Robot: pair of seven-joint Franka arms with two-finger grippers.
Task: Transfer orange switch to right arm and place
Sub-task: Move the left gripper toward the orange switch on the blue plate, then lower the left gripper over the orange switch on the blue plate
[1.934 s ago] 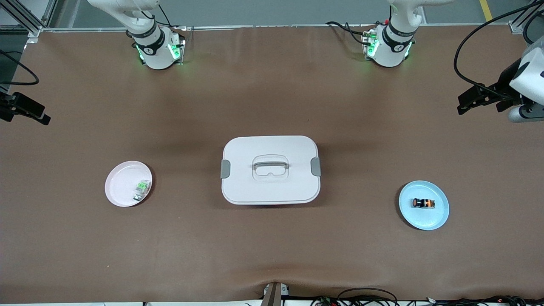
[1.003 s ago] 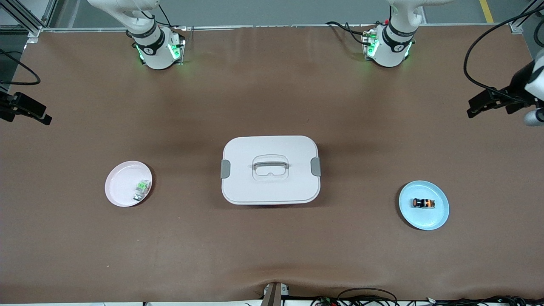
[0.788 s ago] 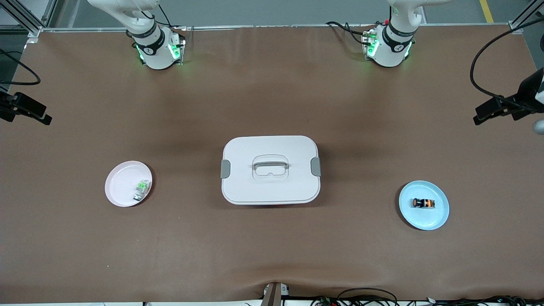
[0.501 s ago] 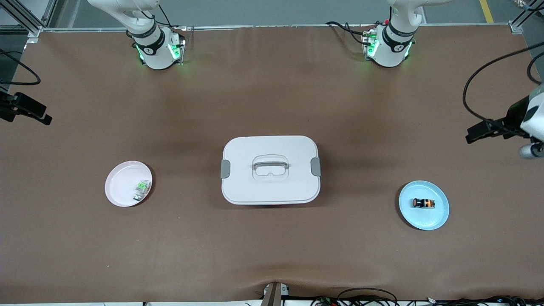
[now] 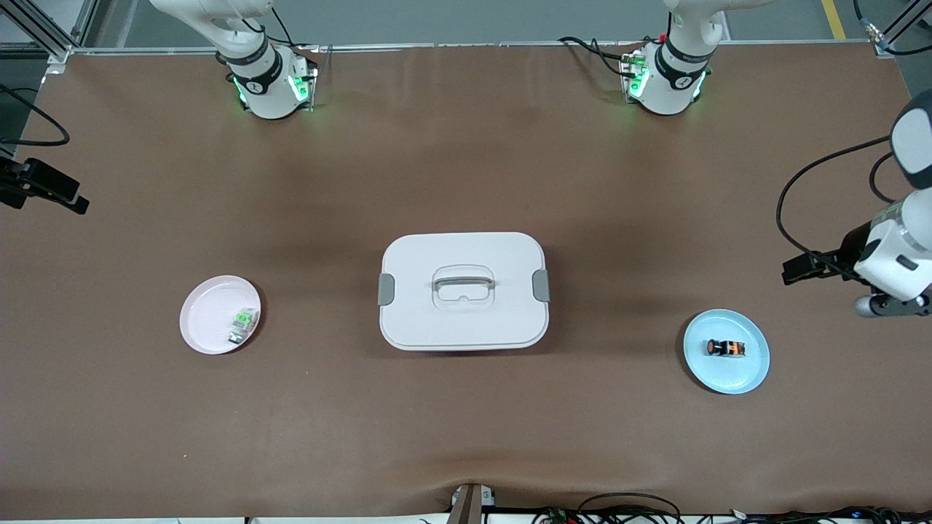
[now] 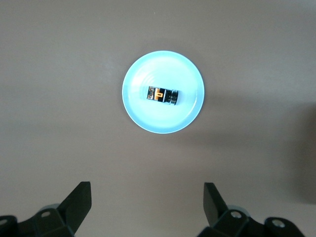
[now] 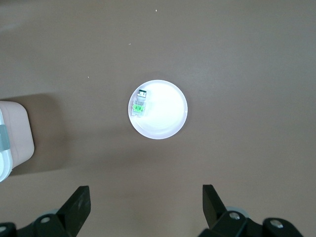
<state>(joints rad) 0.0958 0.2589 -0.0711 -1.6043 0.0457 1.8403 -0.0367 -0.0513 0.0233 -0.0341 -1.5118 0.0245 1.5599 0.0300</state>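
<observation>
The orange switch [image 5: 726, 348] lies on its side in a light blue plate [image 5: 750, 370] toward the left arm's end of the table. The left wrist view shows the switch [image 6: 163, 94] in the middle of that plate [image 6: 163, 118]. My left gripper [image 5: 799, 269] hangs open and empty [image 6: 146, 198] high over bare table beside the plate, apart from the switch. My right gripper [image 5: 51, 191] waits open and empty [image 7: 145, 198] high over the right arm's end of the table.
A white lidded box [image 5: 463, 291] with a handle stands mid-table. A pale pink plate [image 5: 207, 320] toward the right arm's end holds a small green-and-white part [image 5: 243, 324]. The right wrist view shows that plate [image 7: 165, 123], the part [image 7: 140, 104] and the box's corner [image 7: 12, 140].
The left arm has swung toward the front camera, bringing its gripper close to the blue plate. The right arm, the switch and both plates have not moved.
</observation>
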